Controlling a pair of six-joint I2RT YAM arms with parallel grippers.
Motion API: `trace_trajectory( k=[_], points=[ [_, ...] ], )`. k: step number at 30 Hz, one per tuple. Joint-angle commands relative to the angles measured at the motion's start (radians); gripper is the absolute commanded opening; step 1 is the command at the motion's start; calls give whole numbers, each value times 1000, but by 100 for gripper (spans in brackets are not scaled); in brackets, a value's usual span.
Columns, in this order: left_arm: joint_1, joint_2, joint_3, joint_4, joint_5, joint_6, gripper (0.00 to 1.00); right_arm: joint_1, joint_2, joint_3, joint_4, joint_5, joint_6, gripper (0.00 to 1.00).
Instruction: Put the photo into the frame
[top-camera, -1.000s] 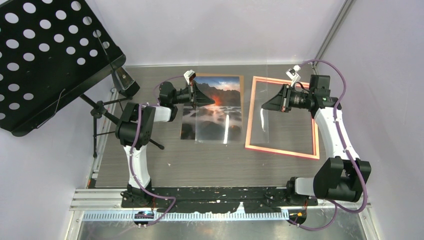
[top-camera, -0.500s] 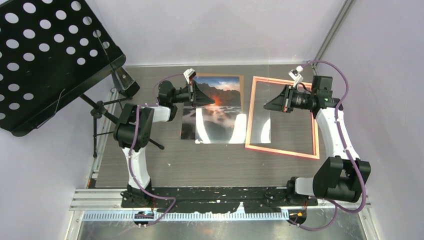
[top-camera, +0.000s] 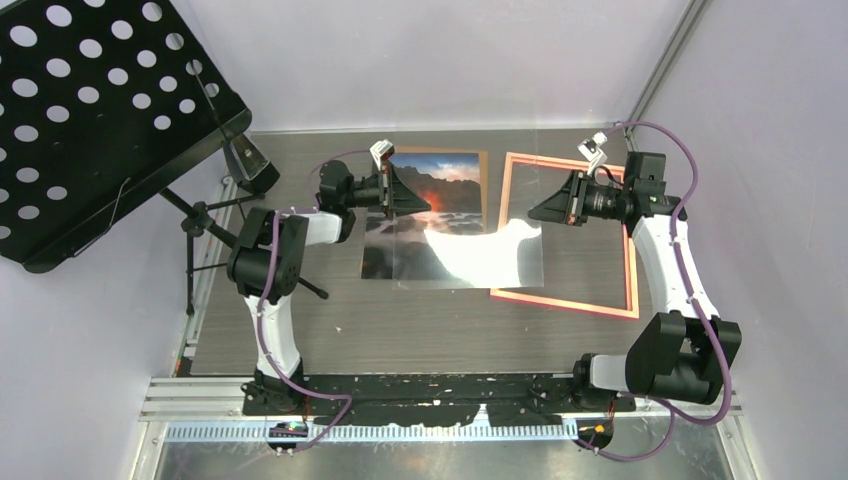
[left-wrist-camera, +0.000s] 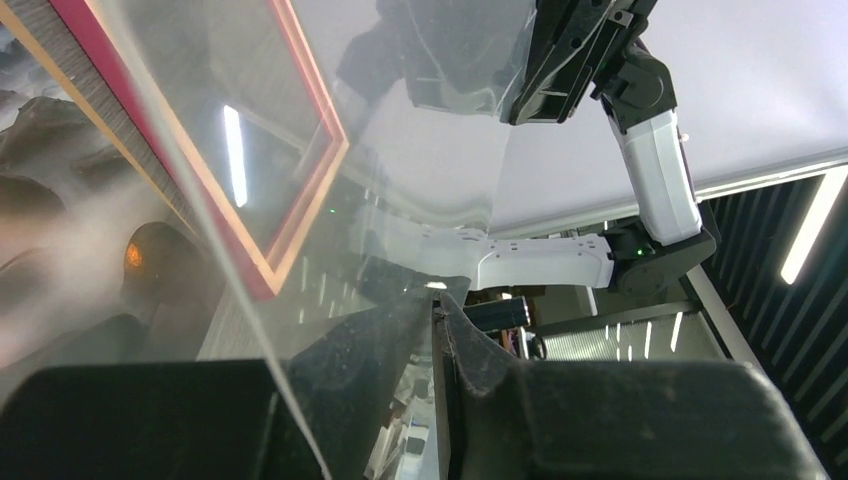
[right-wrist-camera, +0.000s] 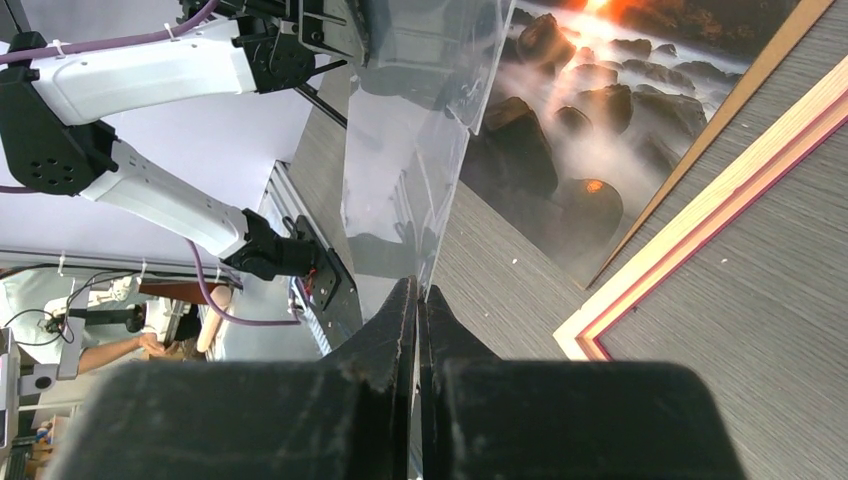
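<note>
Here, flat on the grey wood-grain table (top-camera: 400, 330): the frame (top-camera: 565, 305), thin, rectangular, pink-orange outside with a paler inner lip, tabletop showing through its opening. Just left of the frame, face up on a brown backing board (top-camera: 485, 185): the photo (top-camera: 455, 178), glossy, with an orange sun glow amid dark rocks, pale mist lower down and blue sky along the far edge. Not inside the frame.

Above both, raised off the table, a clear sheet (top-camera: 480, 255) with a broad white glare, reaching from over the photo to over the frame's left rail. Clamped about midway along its left side by the left gripper (top-camera: 418, 200), fingers pressed together on the edge. Pinched likewise, over the frame's left side, by the right gripper (top-camera: 533, 213), jaws tight on the pane.

Room to move on the near side of the frame, toward the arm bases. Back wall close behind the frame's far rail, side wall close to its right rail. Well left of the frame, past the photo, a black perforated music stand (top-camera: 90, 110) on its tripod.
</note>
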Motion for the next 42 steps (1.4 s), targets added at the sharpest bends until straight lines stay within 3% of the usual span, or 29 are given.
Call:
trace_trajectory(
  k=[1, 9, 12, 16, 19, 23, 27, 34, 42],
  points=[
    [3, -43, 8, 1, 21, 40, 18, -22, -6, 16, -6, -37, -39, 6],
    [10, -45, 8, -19, 19, 52, 12, -31, -5, 16, -25, -46, -55, 5],
    [10, -47, 8, -36, 17, 64, 0, -31, -6, 13, -25, -50, -57, 6],
    [10, -50, 7, -47, 11, 67, 0, -31, -11, 11, -25, -55, -69, 7],
    [10, -61, -1, -58, -2, 72, 0, -31, -10, 10, -26, -51, -74, 20],
    [9, -94, -19, -86, -20, 85, 0, -33, -8, 5, -25, -28, -75, 48],
    [5, -119, -34, -111, -43, 82, 0, -37, 5, -1, -25, -2, -76, 69],
    [-14, -112, -28, -136, -45, 80, 0, -97, 16, -21, -32, 21, -98, 85],
    [-31, -96, -27, -164, -57, 106, 0, -179, -8, -9, -115, 23, -189, 93]
  ],
)
